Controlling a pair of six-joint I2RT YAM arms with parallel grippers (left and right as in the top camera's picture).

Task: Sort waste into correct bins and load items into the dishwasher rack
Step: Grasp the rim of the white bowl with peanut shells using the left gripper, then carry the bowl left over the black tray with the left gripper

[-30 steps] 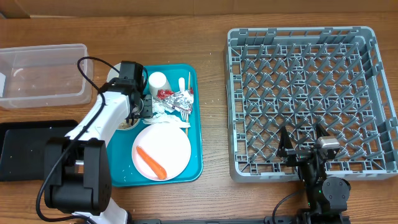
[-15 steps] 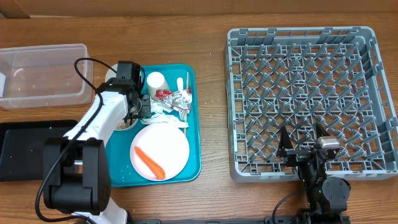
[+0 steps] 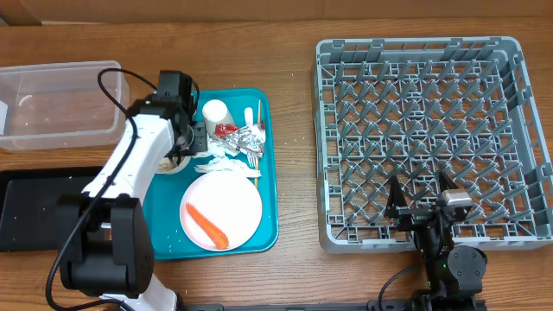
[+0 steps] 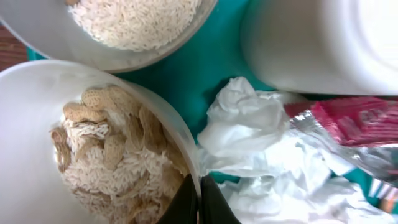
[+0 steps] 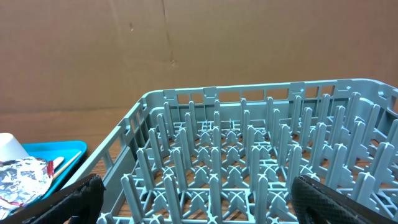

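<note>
My left gripper (image 4: 199, 200) is shut on the rim of a white bowl (image 4: 37, 155) that holds beige rice-like scraps and peanut shells (image 4: 112, 155). Overhead, this gripper (image 3: 192, 141) sits at the left side of the teal tray (image 3: 270, 226), with the bowl (image 3: 175, 167) mostly hidden under the arm. A second bowl of rice (image 4: 137, 25) lies just beyond. Crumpled white napkins (image 4: 261, 137), a red wrapper (image 4: 354, 121) and foil (image 3: 251, 136) lie beside it. A carrot (image 3: 209, 225) rests on the pale plate (image 3: 238, 203). My right gripper (image 3: 419, 203) stands open over the near edge of the grey rack (image 3: 432, 112).
A small white cup (image 3: 216, 111) stands at the tray's back. The clear tub (image 3: 56, 104) is at the far left and the black tray (image 3: 26, 212) in front of it. The rack's upright pegs (image 5: 249, 155) fill the right wrist view.
My left jaws have closed onto the bowl's rim, and the left wrist has shifted a little back and to the left. The right arm has not moved.
</note>
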